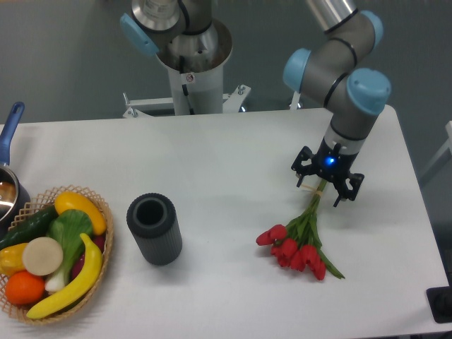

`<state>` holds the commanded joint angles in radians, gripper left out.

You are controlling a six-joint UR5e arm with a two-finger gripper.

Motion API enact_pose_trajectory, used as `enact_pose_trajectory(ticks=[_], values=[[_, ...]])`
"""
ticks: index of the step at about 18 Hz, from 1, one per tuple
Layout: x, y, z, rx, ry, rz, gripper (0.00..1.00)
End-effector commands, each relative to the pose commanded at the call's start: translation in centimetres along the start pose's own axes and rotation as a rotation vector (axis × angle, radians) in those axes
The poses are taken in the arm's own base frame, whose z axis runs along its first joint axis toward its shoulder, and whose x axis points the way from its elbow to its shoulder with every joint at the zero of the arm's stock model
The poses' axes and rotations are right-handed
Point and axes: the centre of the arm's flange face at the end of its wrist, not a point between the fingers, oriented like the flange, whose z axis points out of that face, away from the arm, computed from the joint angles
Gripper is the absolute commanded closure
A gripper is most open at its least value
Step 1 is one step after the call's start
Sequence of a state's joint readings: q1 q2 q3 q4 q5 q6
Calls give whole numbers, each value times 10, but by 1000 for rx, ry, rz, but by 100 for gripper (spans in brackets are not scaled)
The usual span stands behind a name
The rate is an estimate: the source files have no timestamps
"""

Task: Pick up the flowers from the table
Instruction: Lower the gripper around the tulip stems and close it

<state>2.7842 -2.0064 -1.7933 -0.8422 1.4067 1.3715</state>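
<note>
**Gripper over the stems, jaws spread, grasp not yet made**

Left edge of the large white rectangular table (233, 152): a woven wicker basket of fruit and vegetables (51, 252), with a blue-handled metal pot (8, 176) behind it, cut off by the frame. Toward the middle front: a dark grey ribbed cylinder (155, 228), upright, open at the top, well apart from everything else.

Right half: the bunch of red tulips with thin green stems tied with pale string (302, 236) lies flat on the table, heads toward the front edge, stem ends pointing to the back right corner.

The black two-finger gripper (325, 183) sits over the upper stems near the string tie. Fingers wide, one on each side of the stems, nothing held. Cannot tell whether the tips touch the table.

Judgement: step in hand is the descent onto the stems. Keep the stems centred between the fingers, go low enough to catch the whole bundle, close near the tie where the stems are gathered, then lift gently; thin stems may slip or splay.
</note>
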Motion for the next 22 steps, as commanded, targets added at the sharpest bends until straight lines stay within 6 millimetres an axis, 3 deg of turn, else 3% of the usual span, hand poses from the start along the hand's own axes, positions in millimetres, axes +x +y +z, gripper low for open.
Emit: enact_pose_trajectory(ticks=[7,22], values=[[-10,-11,11,2,3,-42,0],[-6,-12,27,26,39,-62,0]])
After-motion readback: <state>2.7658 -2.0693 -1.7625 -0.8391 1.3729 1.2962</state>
